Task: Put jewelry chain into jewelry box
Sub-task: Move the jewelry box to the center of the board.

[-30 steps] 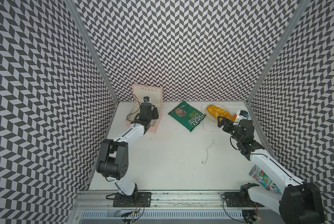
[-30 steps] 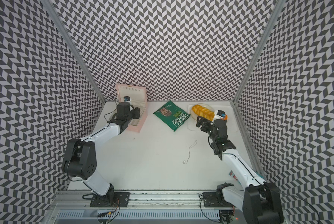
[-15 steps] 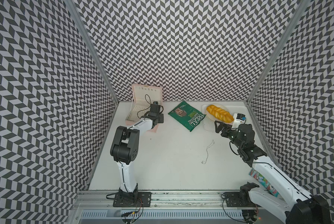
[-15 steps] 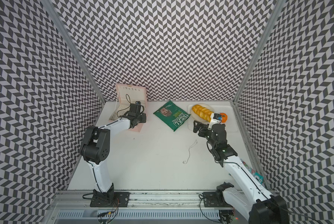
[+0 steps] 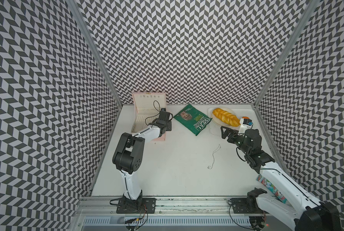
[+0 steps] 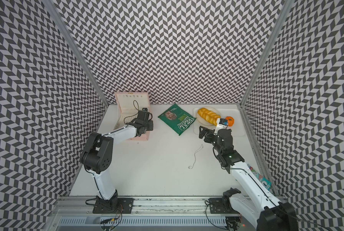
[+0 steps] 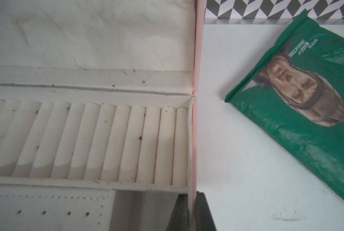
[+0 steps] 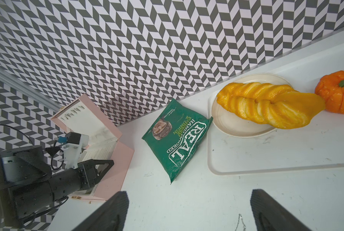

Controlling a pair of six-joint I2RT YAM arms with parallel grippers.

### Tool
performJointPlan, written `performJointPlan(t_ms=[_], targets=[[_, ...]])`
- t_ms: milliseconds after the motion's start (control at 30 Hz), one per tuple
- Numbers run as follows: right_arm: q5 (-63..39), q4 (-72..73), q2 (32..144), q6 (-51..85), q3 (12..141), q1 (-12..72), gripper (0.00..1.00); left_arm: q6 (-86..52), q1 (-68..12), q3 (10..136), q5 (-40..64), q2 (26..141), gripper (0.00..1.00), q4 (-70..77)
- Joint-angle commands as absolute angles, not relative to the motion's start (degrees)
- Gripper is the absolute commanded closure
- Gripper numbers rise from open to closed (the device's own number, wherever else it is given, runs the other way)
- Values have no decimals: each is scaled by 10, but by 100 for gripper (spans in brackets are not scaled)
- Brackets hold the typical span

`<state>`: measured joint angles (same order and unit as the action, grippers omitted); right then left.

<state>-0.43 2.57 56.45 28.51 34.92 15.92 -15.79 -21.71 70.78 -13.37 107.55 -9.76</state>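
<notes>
Pretty sure this one comes down to the right side. The jewelry chain [image 5: 214, 158] lies loose on the table, right of the middle and well apart from the jewelry box [image 5: 145, 101], which sits open in the far left corner. The chain's long axis runs roughly far-to-near with a slight slant, little clasp end toward the near edge. The right tool [image 8: 189, 192] hangs wide open and empty just past the chain's far end, by the near rim of the tray [image 8: 267, 156], so the chain lies toward the near edge from it. The left tool [image 7: 191, 214] is closed, pinching the box's side wall nearest the green crisp bag [image 7: 307, 100]. I'd guess the right arm does the pickup.
</notes>
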Motion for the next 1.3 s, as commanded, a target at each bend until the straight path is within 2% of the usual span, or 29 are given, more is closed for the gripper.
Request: performJointPlan(t_ms=[0,500,733,967,1167,1267], targets=[[0,45,549,285,342,168,0,-229,-271,687,-144,1033,98,-134],[0,45,541,284,334,191,0,-529,-519,696,-202,1046,99,-202],[-1,49,539,287,328,198,0,-621,-578,735,-200,1083,99,-249],[-3,48,535,288,325,205,0,-623,-605,786,-215,1114,96,-282],[-2,42,537,290,326,212,0,-623,-605,779,-211,1086,76,-278],[0,31,545,295,331,213,0,-609,-605,781,-220,1054,52,-276]])
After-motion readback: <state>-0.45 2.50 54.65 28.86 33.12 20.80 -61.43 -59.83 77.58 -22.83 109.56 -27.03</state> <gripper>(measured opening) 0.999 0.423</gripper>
